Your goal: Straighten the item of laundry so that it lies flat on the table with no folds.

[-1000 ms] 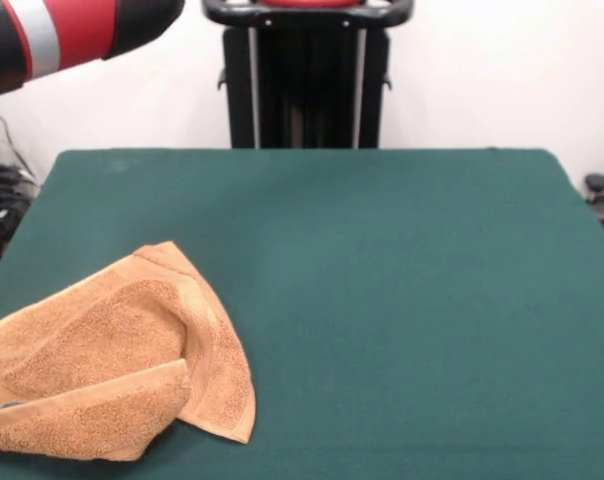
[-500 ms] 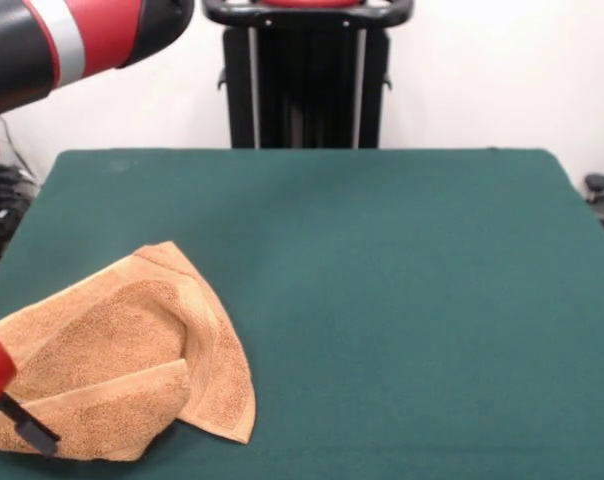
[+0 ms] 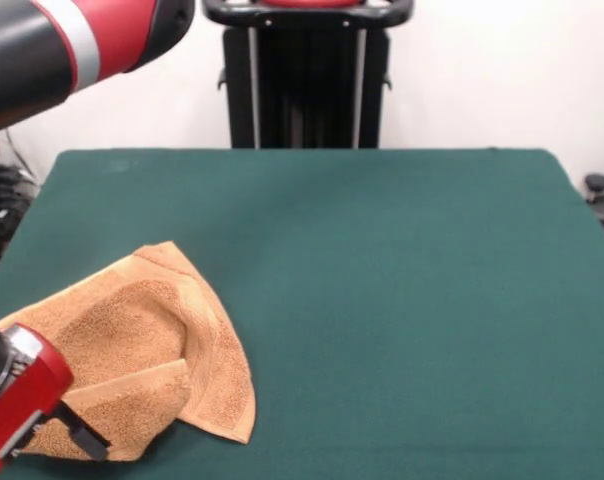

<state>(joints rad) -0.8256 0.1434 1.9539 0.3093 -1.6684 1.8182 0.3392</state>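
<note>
Green felt is covering the tabletop [image 3: 402, 280], which is filling most of my front view under a plain white wall. I am counting one item of laundry [image 3: 147, 345], an orange-tan terry towel, and it is sitting near the front left corner of the picture, close to the left edge of the cloth. It is not lying flat: one corner is pointing up toward the far side, a banded border is running down its right side to a lower point, and a flap is lying doubled over the lower left part, so I am seeing at least one clear fold. Any tag on it is not showing to me.

I am seeing one gripper [image 3: 77, 437], at the bottom left corner. Its red and black body is coming in from the left edge and is covering the towel's lower left part. One dark tip is hovering above the folded flap, right at the towel's front edge. I cannot tell whether the fingers are released or clenched, as only that one dark piece is showing, but it is not gripping the cloth.

Higher up, one thick red and black arm link [image 3: 72, 45] with a grey band is crossing the top left corner. One black pedestal [image 3: 307, 75] is standing behind the far edge. Some dark cables and gear [image 3: 0, 200] are showing past the left side, and a small dark object [image 3: 602, 195] is showing past the right.
</note>
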